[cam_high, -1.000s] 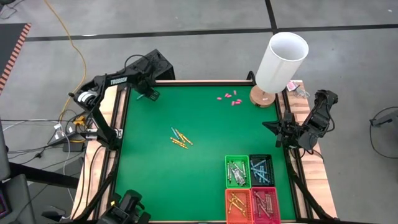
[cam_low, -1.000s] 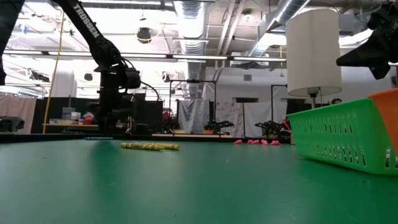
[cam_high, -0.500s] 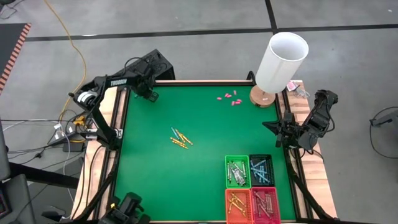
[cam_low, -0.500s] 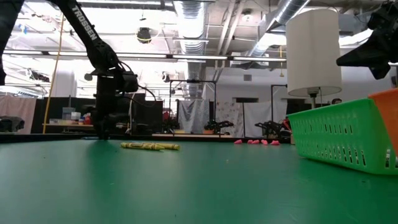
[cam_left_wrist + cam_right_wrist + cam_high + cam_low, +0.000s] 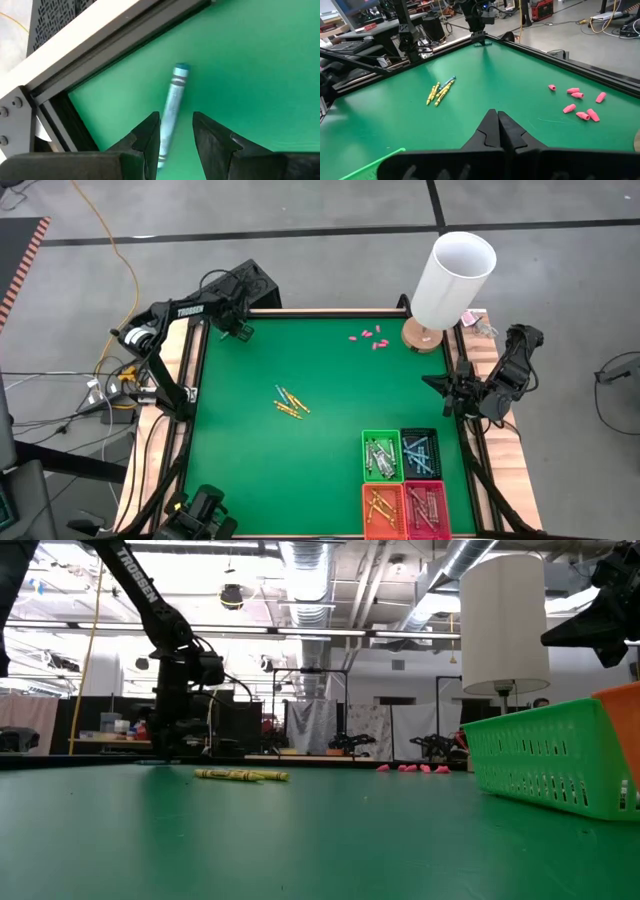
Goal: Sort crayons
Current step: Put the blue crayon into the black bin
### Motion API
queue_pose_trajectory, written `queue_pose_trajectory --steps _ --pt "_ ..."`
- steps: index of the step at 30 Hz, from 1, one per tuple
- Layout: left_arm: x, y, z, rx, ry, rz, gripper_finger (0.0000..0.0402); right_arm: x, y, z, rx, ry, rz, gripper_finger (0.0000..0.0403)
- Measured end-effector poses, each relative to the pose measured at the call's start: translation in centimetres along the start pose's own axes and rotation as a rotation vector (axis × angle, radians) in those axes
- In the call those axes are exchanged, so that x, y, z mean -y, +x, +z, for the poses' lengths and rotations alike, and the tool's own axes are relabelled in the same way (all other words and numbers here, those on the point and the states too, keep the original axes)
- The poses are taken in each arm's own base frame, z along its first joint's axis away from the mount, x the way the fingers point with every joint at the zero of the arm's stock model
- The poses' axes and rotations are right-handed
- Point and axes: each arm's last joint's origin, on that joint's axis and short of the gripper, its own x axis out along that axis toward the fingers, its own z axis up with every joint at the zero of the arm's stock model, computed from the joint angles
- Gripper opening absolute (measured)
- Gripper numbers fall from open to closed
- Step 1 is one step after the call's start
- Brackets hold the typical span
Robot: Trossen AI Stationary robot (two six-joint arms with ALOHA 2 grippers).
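A light blue crayon [image 5: 174, 97] lies flat on the green mat near the table's far left corner. My left gripper [image 5: 175, 120] is open and points down over it, one finger on each side of its near end; it also shows in the high view [image 5: 240, 330]. A small cluster of yellow-orange crayons with one blue one [image 5: 288, 402] lies mid-table, and also shows in the right wrist view [image 5: 440, 90]. My right gripper [image 5: 497, 117] is shut and empty at the table's right edge [image 5: 432, 383]. My left gripper's fingers come from above and lie along the blue crayon, which runs close beside one finger [image 5: 150, 132]. I cannot tell whether that finger touches it. The crayon rests flat on the mat.
Four small bins with sorted crayons stand at the near right: green [image 5: 381, 455], dark [image 5: 420, 453], orange [image 5: 383, 507], red [image 5: 428, 507]. Pink stubby pieces [image 5: 368, 337] lie at the far side. A white lamp [image 5: 450, 280] stands at the far right corner.
My left gripper has shifted slightly near the far left corner, first toward the table's left edge and then a little back, staying over the blue crayon.
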Motion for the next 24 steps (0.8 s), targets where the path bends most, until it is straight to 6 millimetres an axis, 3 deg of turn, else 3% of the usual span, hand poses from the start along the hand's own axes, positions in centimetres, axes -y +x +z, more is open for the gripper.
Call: queue_pose_trajectory --steps 9,16,24 --pt "-1.8 0.7 -0.3 -0.007 -0.067 -0.083 0.0105 0.0 0.0 0.0 0.000 -0.001 0.000 0.0000" --pt "-1.6 0.7 -0.3 0.003 -0.048 -0.157 0.0100 0.0 0.0 0.0 0.001 -0.001 -0.001 0.0000" --pt "-1.5 0.7 -0.4 -0.013 -0.035 -0.168 0.0014 0.0 0.0 0.0 0.001 -0.001 -0.001 0.0000"
